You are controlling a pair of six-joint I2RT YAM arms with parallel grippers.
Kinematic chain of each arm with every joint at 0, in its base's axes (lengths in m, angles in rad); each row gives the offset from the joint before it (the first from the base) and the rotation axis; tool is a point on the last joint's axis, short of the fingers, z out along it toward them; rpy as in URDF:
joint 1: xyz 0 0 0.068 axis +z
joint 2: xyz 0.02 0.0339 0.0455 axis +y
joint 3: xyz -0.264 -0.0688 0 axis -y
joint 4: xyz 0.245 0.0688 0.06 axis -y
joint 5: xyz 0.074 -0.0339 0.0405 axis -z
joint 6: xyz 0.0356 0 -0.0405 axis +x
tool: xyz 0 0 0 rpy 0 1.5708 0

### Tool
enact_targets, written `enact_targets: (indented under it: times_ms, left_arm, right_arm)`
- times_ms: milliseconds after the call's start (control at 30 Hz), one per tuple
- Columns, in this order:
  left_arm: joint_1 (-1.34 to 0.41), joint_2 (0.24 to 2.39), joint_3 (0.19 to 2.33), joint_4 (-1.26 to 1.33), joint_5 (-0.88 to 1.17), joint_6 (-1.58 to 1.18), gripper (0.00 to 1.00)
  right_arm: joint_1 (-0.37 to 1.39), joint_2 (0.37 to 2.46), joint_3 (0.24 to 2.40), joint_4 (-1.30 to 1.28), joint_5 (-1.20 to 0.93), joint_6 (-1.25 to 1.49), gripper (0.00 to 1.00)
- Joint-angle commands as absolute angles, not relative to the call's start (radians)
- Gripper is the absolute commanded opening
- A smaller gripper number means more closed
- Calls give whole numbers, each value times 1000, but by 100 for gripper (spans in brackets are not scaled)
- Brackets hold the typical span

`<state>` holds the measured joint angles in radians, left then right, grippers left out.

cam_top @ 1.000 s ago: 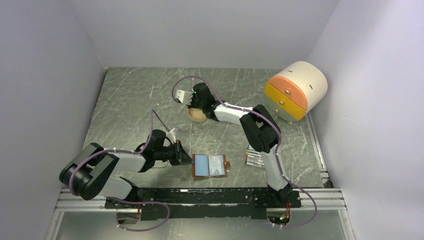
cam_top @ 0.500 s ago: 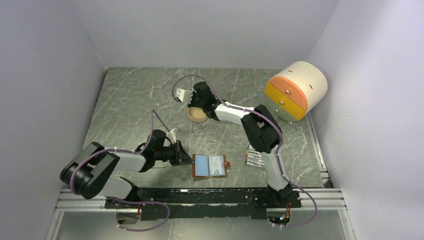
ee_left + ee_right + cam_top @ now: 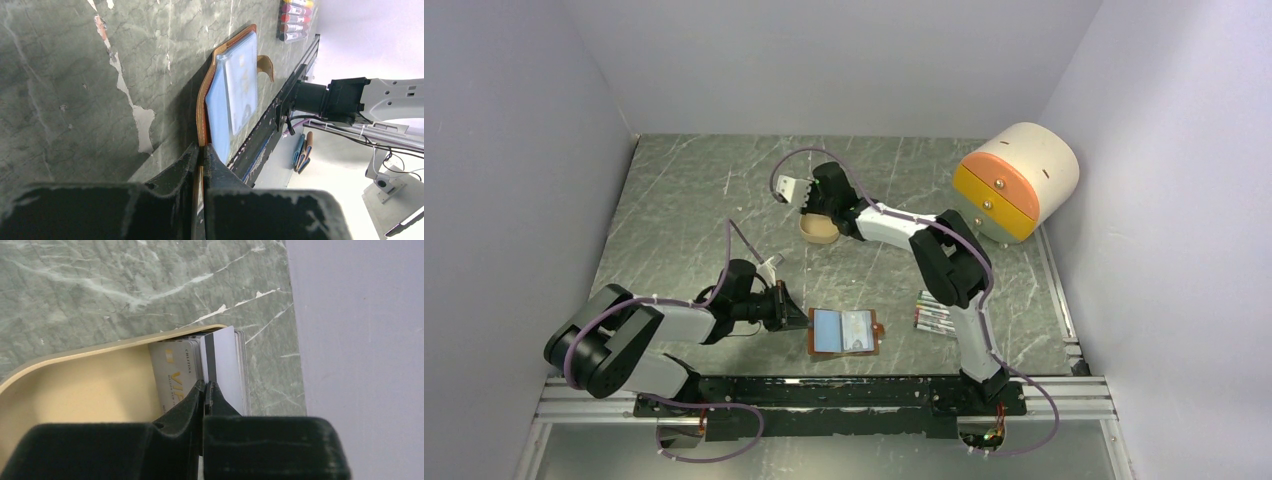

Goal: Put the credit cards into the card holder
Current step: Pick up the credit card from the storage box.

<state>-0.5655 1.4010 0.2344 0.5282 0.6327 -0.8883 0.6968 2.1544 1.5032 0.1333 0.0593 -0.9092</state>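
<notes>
Over the bowl (image 3: 90,375), right gripper (image 3: 204,386) pinches a striped card (image 3: 227,365); near the table's front edge, left gripper (image 3: 201,150) clamps the open holder (image 3: 202,112) by its rim.

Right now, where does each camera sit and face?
Top external: overhead behind left arm and right arm, facing down at the grey marbled table.
Left wrist: on the left gripper, facing the brown leather card holder it pinches.
Right wrist: on the right gripper, facing grey-white plastic credit cards in a tan bowl.
Shared: top and left wrist show the holder.
</notes>
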Motion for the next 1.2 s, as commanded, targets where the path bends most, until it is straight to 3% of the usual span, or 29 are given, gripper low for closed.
enact_targets:
  times_ms: [0,733,967,1167]
  left_arm:
    - [-569,1407,250,565,657,-874,9]
    - [-569,1404,252,558,646,-871,9]
    - [-569,1377,290,456,611,-835,9]
    - [-567,1359,296,416,573,-833,9]
  right_arm:
    - [698,2108,1486,79,19,-878,0]
    - [699,1894,1350,120,34,-788,0]
    - [698,1782,1351,38,-57,-523,0]
    - [698,1582,1195,36,-142,-118,0]
